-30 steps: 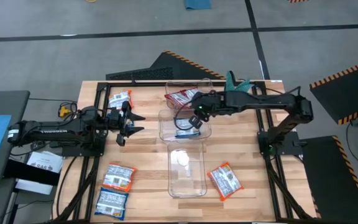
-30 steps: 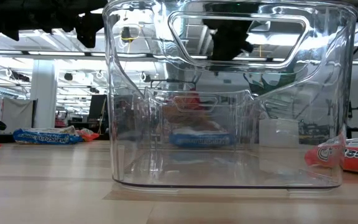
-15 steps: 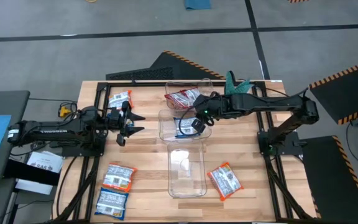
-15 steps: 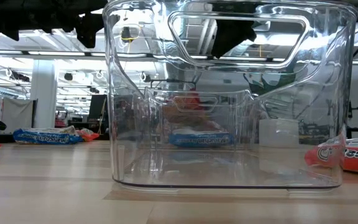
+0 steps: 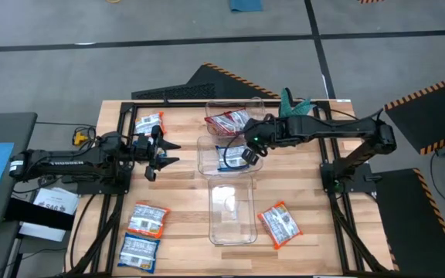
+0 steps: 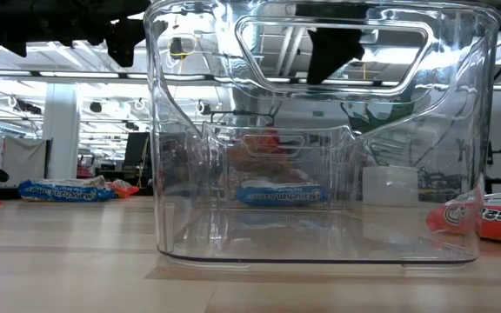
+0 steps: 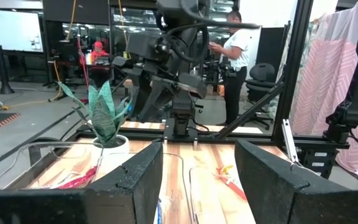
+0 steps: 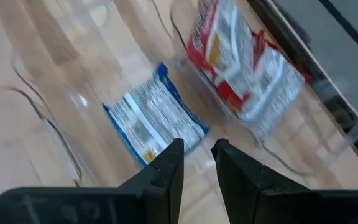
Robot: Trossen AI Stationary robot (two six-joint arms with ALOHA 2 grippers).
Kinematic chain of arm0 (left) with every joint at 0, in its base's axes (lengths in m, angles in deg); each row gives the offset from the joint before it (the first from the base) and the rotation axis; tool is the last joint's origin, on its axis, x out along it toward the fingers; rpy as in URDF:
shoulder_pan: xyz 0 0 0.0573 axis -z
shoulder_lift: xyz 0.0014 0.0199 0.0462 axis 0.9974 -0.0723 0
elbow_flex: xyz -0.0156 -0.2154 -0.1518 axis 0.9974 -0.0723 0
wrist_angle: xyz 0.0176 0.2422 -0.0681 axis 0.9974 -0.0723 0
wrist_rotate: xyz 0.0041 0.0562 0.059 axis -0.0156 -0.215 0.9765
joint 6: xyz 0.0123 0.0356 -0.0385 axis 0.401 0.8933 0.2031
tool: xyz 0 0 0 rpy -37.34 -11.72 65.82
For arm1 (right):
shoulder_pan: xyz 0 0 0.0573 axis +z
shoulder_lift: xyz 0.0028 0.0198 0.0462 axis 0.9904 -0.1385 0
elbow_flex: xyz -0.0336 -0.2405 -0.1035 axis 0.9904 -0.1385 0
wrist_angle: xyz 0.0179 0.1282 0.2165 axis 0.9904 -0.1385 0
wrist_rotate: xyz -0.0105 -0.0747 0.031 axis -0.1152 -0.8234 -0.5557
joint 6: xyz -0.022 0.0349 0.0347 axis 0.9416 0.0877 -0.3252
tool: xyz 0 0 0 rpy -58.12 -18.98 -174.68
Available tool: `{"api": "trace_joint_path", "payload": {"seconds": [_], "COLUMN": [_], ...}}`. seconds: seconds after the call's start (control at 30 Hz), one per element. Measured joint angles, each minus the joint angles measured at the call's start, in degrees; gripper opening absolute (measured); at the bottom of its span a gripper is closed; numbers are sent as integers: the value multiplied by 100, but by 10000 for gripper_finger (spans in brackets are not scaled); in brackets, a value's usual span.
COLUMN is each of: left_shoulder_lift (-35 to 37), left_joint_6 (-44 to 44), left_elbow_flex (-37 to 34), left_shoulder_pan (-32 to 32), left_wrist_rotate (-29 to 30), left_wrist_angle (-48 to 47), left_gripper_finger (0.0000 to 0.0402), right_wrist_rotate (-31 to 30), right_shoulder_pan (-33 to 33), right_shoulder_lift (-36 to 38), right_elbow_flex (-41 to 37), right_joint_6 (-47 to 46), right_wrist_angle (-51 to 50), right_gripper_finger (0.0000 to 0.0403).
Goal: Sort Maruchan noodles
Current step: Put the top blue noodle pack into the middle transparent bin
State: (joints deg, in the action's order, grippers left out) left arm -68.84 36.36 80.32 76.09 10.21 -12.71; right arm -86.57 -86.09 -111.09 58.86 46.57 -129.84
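- right gripper (image 5: 240, 154) fingers (image 8: 166, 171) nearly together, nothing between them; it hangs over the middle bin (image 5: 202, 164), where a blue packet (image 8: 156, 122) lies flat; looks like a drop-off
- two red packets (image 8: 244, 73) in the far bin (image 5: 255, 103), one colour per bin
- left gripper (image 5: 163, 152) fingers parted, empty, parked at table's left
- orange packets (image 5: 280, 224) and blue ones (image 5: 146, 219) unsorted on table (image 5: 184, 185)

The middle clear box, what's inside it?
One blue-and-white noodle packet lies flat on the middle clear box's floor. The right gripper above hides part of the box, so more could be underneath.
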Motion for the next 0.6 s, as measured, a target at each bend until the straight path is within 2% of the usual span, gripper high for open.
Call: {"api": "trace_joint_path", "payload": {"seconds": [0.2,0.37,0.47,0.6], "left_shoulder_lift": [0,28,55,125], "left_joint_6": [0,-4,-4,-7], "left_elbow_flex": [0,-4,-4,-6], "left_shoulder_pan": [-1,0,0,0], "left_wrist_rotate": [-11,-46,-70,-240], "left_wrist_angle": [-38,-175,-187,-179], "left_gripper_finger": [184,184,184,184], "right_wrist_rotate": [-34,-596,-891,-1035], "right_shoulder_pan": [134,356,508,824], "right_shoulder_lift": [0,15,352,1210], "right_elbow_flex": [0,-29,-383,-1275], "right_joint_6": [-222,-564,-952,-1582], "right_wrist_angle": [-584,-1293,-1352,-1115], "right_gripper_finger": [118,118,118,118]}}
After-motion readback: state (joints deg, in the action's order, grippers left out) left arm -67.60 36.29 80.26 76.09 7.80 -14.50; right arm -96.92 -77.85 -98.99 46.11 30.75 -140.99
